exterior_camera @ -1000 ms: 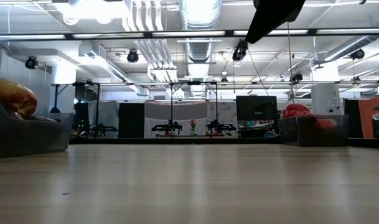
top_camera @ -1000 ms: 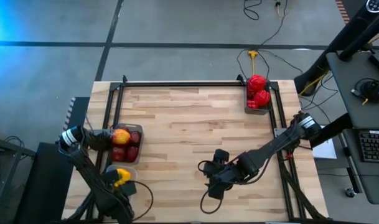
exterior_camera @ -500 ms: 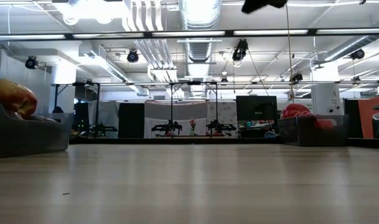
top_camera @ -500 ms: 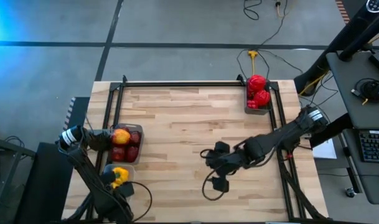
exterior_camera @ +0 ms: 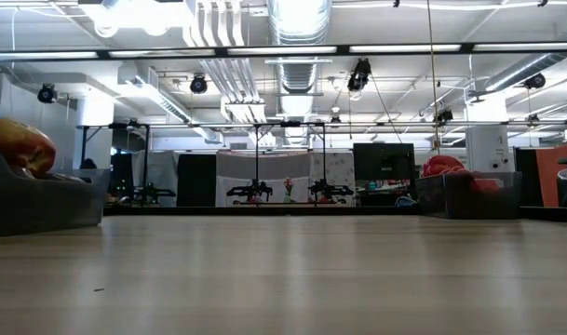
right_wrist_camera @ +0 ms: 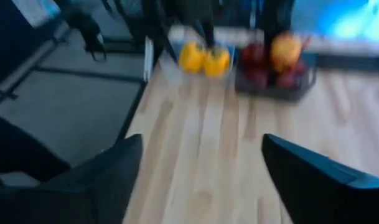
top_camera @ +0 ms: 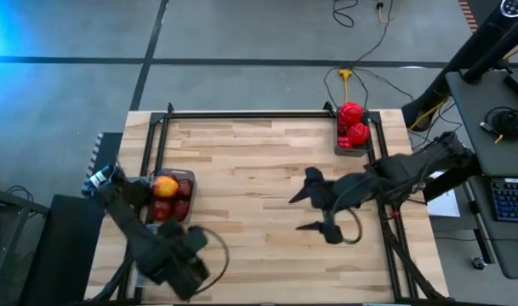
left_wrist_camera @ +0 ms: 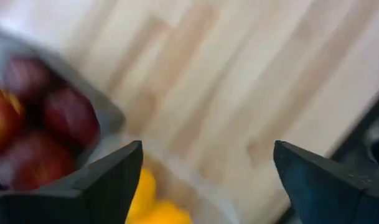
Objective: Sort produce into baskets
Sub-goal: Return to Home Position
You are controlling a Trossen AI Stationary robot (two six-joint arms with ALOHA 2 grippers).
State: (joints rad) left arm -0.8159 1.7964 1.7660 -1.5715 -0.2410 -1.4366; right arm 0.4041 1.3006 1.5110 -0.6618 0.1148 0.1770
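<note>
I've drawn both arms back: the left gripper [left_wrist_camera: 208, 149] is up off the yellow peppers [left_wrist_camera: 153, 205], and the right gripper [top_camera: 308, 204] is nearer its own side. Both are spread wide and empty. The peppers lie apart from the left fingers [left_wrist_camera: 114, 177].

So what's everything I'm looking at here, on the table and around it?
table: one, pale wood, centre
dark tray: one, grey, table's left edge
maroon fruits: several, dark red, in that tray
orange fruit: one, yellow-orange with red, on top of them
second dark tray: one, grey, far right corner
red peppers: at least two, bright red, in it
clear tub: one, see-through, beside the left tray
yellow peppers: two, yellow, in the tub
keyboard: one, dark, desk at right
left arm: dark, near left corner, jaws open
right arm: dark, right side, jaws open
</note>
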